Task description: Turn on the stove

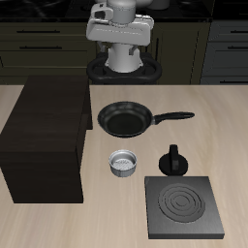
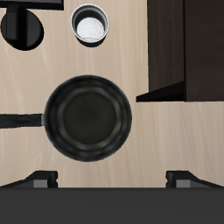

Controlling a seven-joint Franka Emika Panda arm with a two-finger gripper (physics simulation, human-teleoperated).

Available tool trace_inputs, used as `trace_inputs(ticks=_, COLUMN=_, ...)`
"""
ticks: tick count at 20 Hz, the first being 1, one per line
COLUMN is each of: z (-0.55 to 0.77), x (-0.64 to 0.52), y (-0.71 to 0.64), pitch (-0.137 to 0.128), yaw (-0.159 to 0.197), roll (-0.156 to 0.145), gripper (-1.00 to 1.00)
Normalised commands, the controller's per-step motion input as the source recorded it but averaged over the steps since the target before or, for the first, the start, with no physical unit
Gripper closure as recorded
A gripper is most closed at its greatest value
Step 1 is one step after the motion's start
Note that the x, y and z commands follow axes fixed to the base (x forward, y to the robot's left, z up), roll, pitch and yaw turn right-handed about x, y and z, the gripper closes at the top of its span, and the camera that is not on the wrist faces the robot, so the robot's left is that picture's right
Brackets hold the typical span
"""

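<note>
The stove (image 1: 182, 205) is a flat dark grey slab with dark burner rings, near the table's front edge. Its small black knob (image 1: 173, 160) stands at the slab's back edge. In the wrist view the knob (image 2: 22, 26) shows beside an edge of the stove (image 2: 35, 3). My gripper (image 1: 121, 64) hangs high at the back of the table, far from the stove and above the frying pan. In the wrist view the gripper (image 2: 112, 180) is open and empty, with its two fingertips (image 2: 39, 180) wide apart.
A round black frying pan (image 1: 125, 119) (image 2: 87, 115) lies mid-table, its handle pointing away from the cabinet. A small metal cup (image 1: 124, 165) (image 2: 90, 24) stands between the pan and the front edge. A large dark brown cabinet block (image 1: 50, 136) (image 2: 185, 48) stands beside them.
</note>
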Motion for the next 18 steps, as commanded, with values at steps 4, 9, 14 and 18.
trace_inputs(ticks=4, z=-0.08, x=0.06, y=0.05, pitch=0.018, yaw=0.003, roll=0.011, gripper=-1.0)
trace_inputs(ticks=9, z=-0.06, x=0.02, y=0.04, pitch=-0.006, yaw=0.039, roll=0.0, gripper=-1.0)
trace_inputs(ticks=14, z=0.0, x=-0.02, y=0.08, pitch=-0.006, yaw=0.025, roll=0.008, gripper=-1.0)
trace_inputs(ticks=18, z=-0.02, x=0.04, y=0.05, pitch=-0.016, yaw=0.026, roll=0.004, gripper=-1.0)
